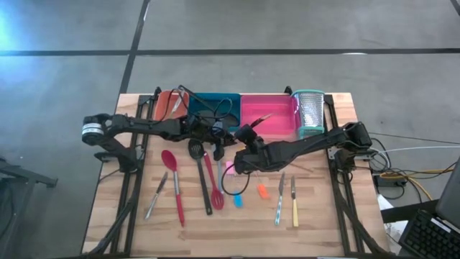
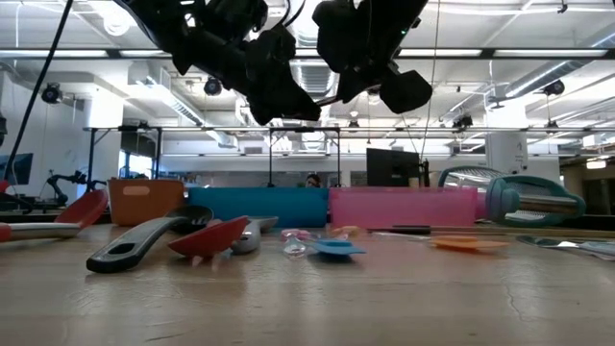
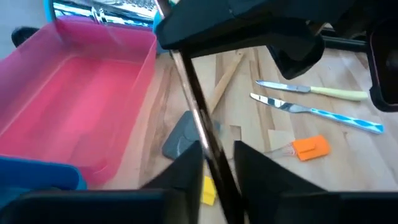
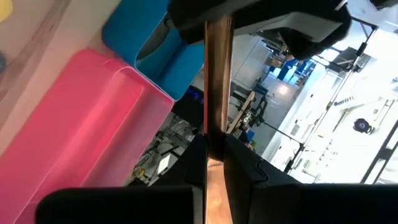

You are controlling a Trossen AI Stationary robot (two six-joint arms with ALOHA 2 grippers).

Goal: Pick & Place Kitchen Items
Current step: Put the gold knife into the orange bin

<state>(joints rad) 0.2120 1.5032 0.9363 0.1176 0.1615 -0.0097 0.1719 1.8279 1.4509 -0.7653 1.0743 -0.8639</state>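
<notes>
High view has both arms reaching in to meet over the middle of the bench [image 1: 323, 216], raised clear of the spoons [image 1: 172, 180] and knives [image 1: 287, 203] lying below. The right gripper [image 1: 248, 138] has its fingers clamped on a slim utensil [image 1: 261, 119] that slants out over the pink tray [image 1: 282, 115], and the left gripper [image 1: 219, 140] has its fingers closing on the same shaft. Trays line the far edge, while the near strip of bench lies bare
</notes>
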